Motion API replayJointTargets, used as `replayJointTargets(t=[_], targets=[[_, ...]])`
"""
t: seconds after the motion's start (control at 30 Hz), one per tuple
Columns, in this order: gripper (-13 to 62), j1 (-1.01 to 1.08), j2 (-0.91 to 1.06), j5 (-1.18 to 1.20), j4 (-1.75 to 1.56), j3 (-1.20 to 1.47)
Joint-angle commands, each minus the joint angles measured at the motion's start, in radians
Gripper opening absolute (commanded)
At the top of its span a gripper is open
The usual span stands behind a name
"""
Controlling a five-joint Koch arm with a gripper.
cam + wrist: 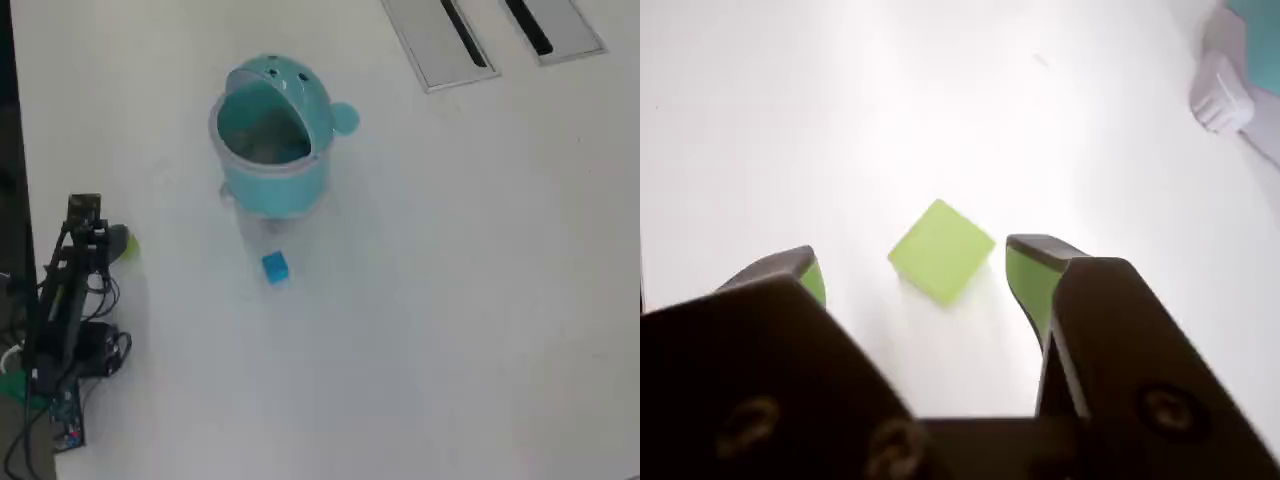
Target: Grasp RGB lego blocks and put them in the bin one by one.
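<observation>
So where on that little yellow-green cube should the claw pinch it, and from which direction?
Probably from straight above. The yellow-green cube lies on the white table between the open gripper tips, but turned diamond-wise in the wrist view, with corners rather than flat faces toward the jaws. Twisting the wrist first, so that the jaws close on two opposite flat side faces, should hold better than pinching corners.

tool (910, 265) open round green block (941, 250)
</observation>
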Motion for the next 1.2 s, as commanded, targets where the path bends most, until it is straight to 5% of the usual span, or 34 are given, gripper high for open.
replayJointTargets(t=[0.0,0.47,1.17], targets=[[33.0,-0.008,-0.034,-0.034,-0.083,-0.048],[32.3,-0.023,-0.123,-0.387,-0.216,-0.023],[32.3,-0.034,-0.347,-0.543,-0.41,-0.008]])
